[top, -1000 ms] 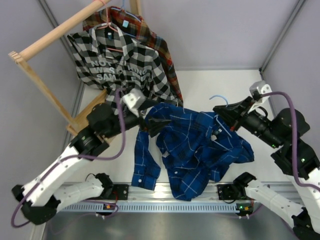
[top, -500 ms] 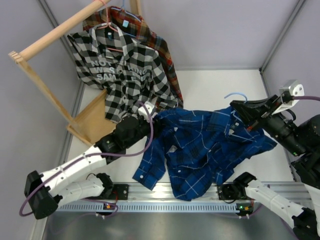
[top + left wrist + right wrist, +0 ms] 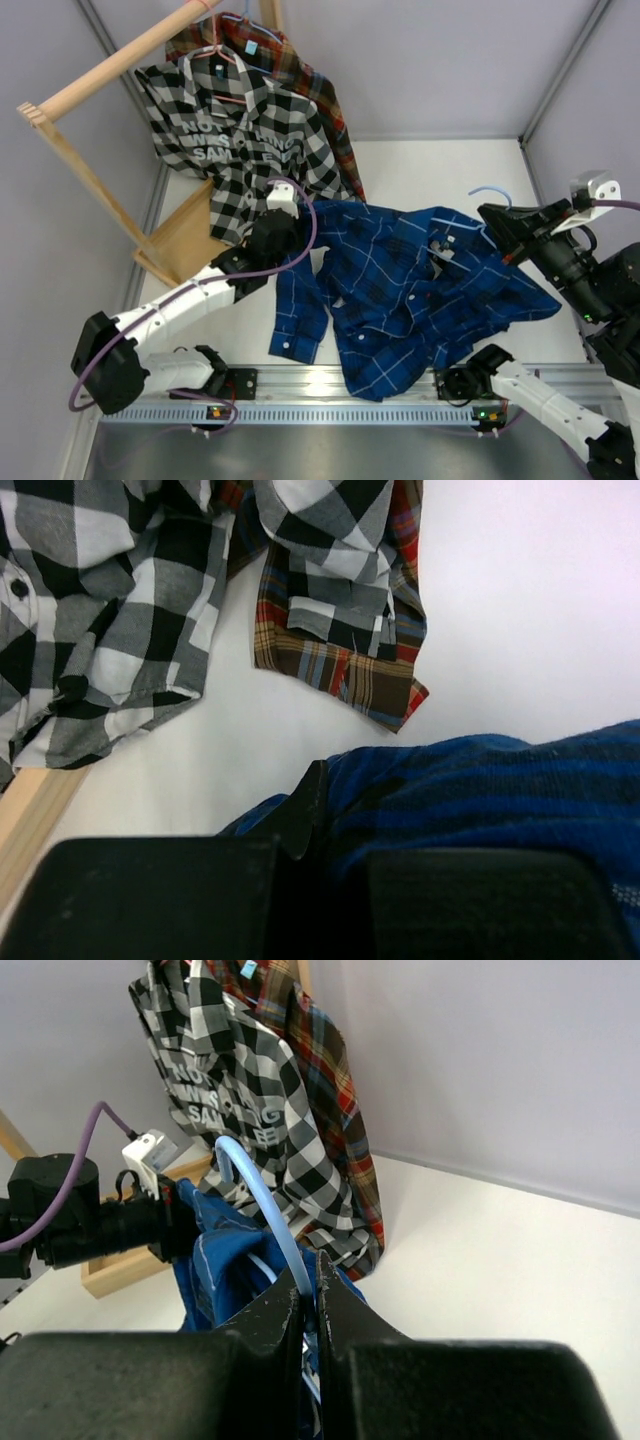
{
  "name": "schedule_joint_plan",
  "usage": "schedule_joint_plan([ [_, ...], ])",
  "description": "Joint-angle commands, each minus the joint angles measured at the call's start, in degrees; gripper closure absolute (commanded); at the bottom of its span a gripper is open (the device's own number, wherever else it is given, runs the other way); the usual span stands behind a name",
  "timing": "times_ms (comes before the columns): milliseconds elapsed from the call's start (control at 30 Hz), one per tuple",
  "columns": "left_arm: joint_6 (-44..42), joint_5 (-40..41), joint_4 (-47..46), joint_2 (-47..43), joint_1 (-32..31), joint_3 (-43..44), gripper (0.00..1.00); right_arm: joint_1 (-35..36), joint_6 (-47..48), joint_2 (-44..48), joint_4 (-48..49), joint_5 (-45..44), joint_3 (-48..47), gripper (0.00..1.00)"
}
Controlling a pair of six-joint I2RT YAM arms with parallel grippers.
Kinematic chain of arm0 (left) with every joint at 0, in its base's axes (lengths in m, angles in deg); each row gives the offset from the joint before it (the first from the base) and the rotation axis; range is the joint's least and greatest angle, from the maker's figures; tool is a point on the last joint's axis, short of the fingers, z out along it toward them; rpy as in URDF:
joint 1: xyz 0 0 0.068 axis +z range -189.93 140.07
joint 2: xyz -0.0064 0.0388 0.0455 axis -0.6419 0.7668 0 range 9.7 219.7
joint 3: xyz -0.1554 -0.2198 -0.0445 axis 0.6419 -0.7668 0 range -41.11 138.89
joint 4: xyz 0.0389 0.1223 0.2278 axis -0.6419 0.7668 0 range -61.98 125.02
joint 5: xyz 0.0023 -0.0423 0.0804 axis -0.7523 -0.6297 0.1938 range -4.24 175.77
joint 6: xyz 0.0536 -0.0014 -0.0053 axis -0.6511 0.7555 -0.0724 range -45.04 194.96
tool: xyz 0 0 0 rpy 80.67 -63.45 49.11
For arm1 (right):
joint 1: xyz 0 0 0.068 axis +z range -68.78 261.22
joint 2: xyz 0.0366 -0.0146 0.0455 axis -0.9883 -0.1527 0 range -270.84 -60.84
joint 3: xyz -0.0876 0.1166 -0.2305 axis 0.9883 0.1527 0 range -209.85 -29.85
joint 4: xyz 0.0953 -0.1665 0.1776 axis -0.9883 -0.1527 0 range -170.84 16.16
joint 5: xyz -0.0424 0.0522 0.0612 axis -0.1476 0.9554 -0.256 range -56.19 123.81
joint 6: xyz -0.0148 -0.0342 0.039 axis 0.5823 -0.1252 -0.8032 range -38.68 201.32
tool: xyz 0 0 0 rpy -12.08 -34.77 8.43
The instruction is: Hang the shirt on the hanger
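The dark blue plaid shirt (image 3: 400, 290) hangs spread between my two arms above the white table, its lower part draped toward the near rail. A thin light-blue hanger (image 3: 488, 192) runs inside the shirt, with its curved hook and parts of its arms showing at the collar. My right gripper (image 3: 492, 216) is shut on the hanger (image 3: 262, 1210) just below the hook, and the right gripper's (image 3: 310, 1272) jaws are pressed together on the wire. My left gripper (image 3: 305, 214) is shut on the shirt's left edge. In the left wrist view blue cloth (image 3: 480, 790) covers one jaw of the left gripper (image 3: 330, 815).
A wooden rack (image 3: 100, 80) stands at the back left. On it hang a black-and-white checked shirt (image 3: 240, 140) and, behind that, a red-brown plaid shirt (image 3: 330, 110), close to my left gripper. Grey walls enclose the table. A metal rail (image 3: 330, 385) runs along the near edge.
The left gripper went from open to shut on the shirt's left edge, after reaching down and back. The right arm carried the hanger to the right, stretching the shirt out.
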Motion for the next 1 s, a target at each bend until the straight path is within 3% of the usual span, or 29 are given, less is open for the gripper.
schedule_joint_plan([
  [0,3.0,-1.9,0.5,0.4,0.6,1.7,1.00,0.0,0.7,0.0,2.8,-3.2,-0.3,1.00],
  [167,1.6,-3.1,1.3,0.8,0.6,3.5,0.97,0.0,1.0,-0.4,3.3,-4.8,0.8,1.00],
  [233,0.9,-4.4,2.4,0.2,0.6,4.5,0.65,0.0,0.7,-0.5,4.0,-3.3,1.2,1.00],
  [333,-0.5,-4.6,5.2,-3.1,0.6,5.5,0.36,0.0,0.8,-1.1,4.0,-4.4,0.9,1.00],
  [400,-1.2,-5.5,7.6,-6.2,0.6,8.0,0.02,0.0,0.8,-1.5,4.0,-4.5,0.7,1.00],
  [567,-6.8,-22.0,13.2,-9.4,-1.6,15.6,0.02,0.0,1.1,-2.6,4.6,-3.4,1.1,1.00],
  [600,-8.8,-29.5,13.9,-8.9,-2.6,19.6,0.02,0.1,1.5,-2.6,4.9,-1.0,1.3,1.00],
  [700,-15.6,-38.7,19.0,-2.7,-9.5,31.0,0.02,0.1,3.5,-3.0,6.1,7.5,2.7,1.00],
  [767,-20.0,-38.8,23.3,4.0,-15.0,37.8,0.02,0.1,4.0,-2.9,7.0,10.0,3.7,1.00],
  [833,-28.3,-43.1,29.8,8.3,-16.1,45.9,0.02,0.0,5.0,-2.4,7.7,12.6,4.6,1.00],
  [967,-41.0,-52.1,35.0,14.0,-16.1,49.6,0.02,0.0,6.4,-1.4,9.1,17.9,5.7,1.00],
])
